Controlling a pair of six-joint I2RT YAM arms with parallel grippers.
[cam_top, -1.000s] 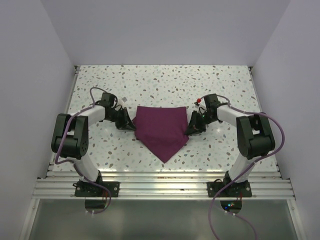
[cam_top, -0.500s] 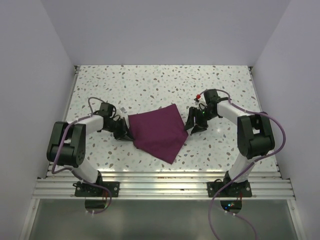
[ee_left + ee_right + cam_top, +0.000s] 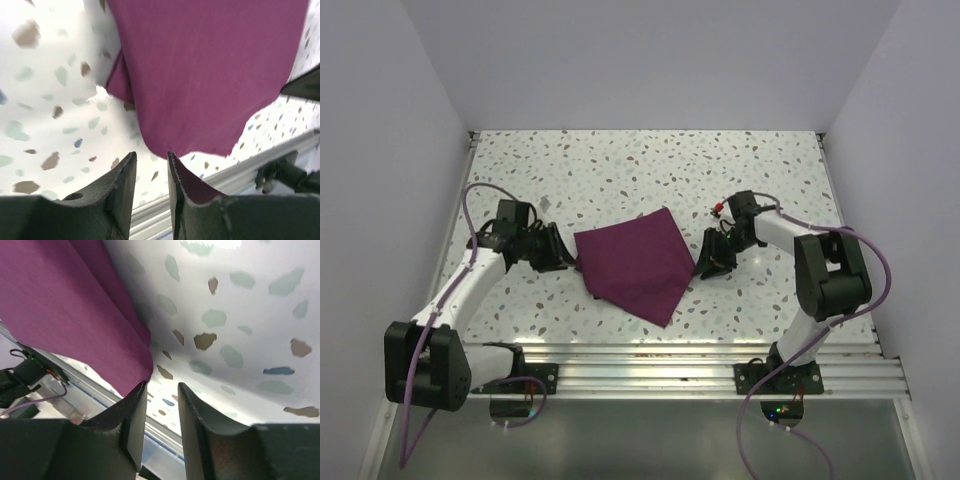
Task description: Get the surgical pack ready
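The surgical pack (image 3: 635,265) is a deep purple cloth folded into a tilted, kite-like shape in the middle of the speckled table; it fills the upper part of the left wrist view (image 3: 210,70) and the upper left of the right wrist view (image 3: 65,310). My left gripper (image 3: 563,258) stands just off the cloth's left corner, its jaws apart with only bare table between them (image 3: 151,165). My right gripper (image 3: 708,262) sits at the cloth's right corner, jaws apart and empty (image 3: 161,395), the cloth's edge beside its left finger.
White walls enclose the table on three sides. A ribbed metal rail (image 3: 640,360) runs along the near edge, with both arm bases bolted to it. A small red part (image 3: 719,209) shows on the right arm near its wrist.
Both grippers let go of the cloth's corners. The left arm pulled back to the left; the cloth dropped flat and lies tilted, shifted slightly left.
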